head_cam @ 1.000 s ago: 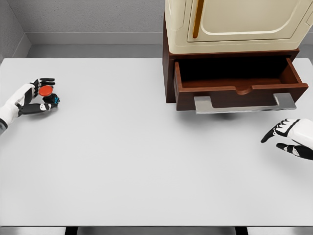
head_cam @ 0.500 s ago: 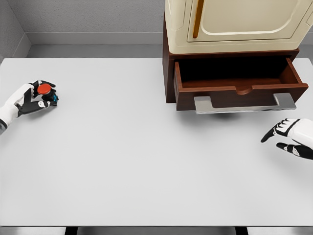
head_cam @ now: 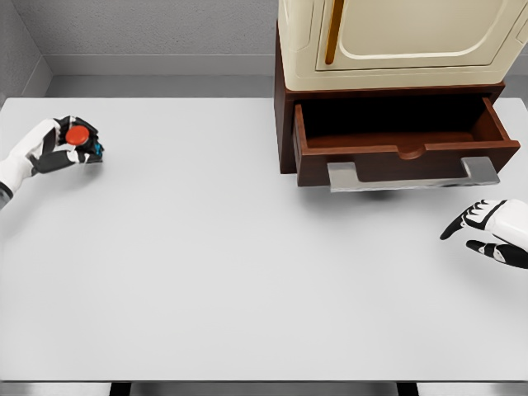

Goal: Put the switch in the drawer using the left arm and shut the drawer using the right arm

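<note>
Your left hand (head_cam: 51, 148) grasps the red-buttoned switch (head_cam: 79, 137) near the tabletop's left edge, well apart from the open drawer (head_cam: 396, 140); a loose grip could drop it in transit, while your right hand (head_cam: 491, 231) rests open.

One head camera looks steeply down from above the near edge of the white table (head_cam: 247, 247), with the open drawer (head_cam: 396, 140) upper right.

My left hand (head_cam: 51, 148) grips the red-buttoned black switch (head_cam: 80, 140); the open brown wooden drawer (head_cam: 396, 140) sits beyond my relaxed right hand (head_cam: 493, 231).
</note>
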You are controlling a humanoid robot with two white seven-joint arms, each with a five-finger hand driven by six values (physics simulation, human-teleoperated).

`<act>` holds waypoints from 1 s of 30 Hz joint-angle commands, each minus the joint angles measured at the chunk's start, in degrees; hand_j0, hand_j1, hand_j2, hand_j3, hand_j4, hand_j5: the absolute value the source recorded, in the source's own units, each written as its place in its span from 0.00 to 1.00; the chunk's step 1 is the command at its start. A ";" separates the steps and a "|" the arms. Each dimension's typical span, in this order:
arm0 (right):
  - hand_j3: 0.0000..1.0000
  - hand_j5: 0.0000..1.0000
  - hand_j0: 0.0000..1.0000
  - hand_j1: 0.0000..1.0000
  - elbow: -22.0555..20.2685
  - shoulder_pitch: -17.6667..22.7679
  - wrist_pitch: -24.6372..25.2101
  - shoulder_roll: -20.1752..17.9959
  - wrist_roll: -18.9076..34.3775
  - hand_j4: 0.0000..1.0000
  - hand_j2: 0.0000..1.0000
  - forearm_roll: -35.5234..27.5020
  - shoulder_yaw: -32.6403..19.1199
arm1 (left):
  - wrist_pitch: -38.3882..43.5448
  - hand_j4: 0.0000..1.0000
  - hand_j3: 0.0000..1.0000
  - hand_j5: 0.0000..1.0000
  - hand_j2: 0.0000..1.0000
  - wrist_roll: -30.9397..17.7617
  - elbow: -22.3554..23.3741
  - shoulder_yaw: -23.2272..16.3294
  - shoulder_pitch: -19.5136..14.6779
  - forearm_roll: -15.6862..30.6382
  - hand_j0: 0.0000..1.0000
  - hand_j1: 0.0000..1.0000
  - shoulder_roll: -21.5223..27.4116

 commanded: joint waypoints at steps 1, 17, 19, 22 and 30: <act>0.58 0.58 0.58 0.58 -0.02 0.00 0.08 -0.09 -0.02 0.58 0.58 -0.39 0.00 | 0.14 0.40 0.40 0.40 0.40 0.00 -2.52 0.04 0.00 0.32 0.40 0.40 0.04; 0.58 0.58 0.58 0.58 0.07 -0.09 0.08 -0.09 -0.02 0.58 0.58 -0.39 -0.09 | 0.14 0.39 0.39 0.39 0.39 0.00 -22.03 -1.89 2.72 -2.84 0.39 0.39 -0.84; 0.57 0.57 0.57 0.57 -0.02 -0.09 0.08 -0.09 -0.02 0.57 0.57 -0.39 -0.09 | 0.14 0.39 0.39 0.39 0.39 0.00 -24.40 -1.89 3.25 -2.84 0.39 0.39 -0.75; 0.58 0.58 0.58 0.58 -0.02 0.00 0.08 -0.09 0.07 0.58 0.58 -0.39 -0.09 | 0.14 0.39 0.39 0.39 0.39 0.00 -28.00 -1.89 3.78 -4.95 0.39 0.39 -0.92; 0.57 0.57 0.57 0.57 -0.02 0.00 0.08 -0.09 0.07 0.57 0.57 -0.48 -0.09 | 0.14 0.38 0.38 0.38 0.38 0.00 -33.46 -1.80 4.57 -9.60 0.38 0.38 -2.41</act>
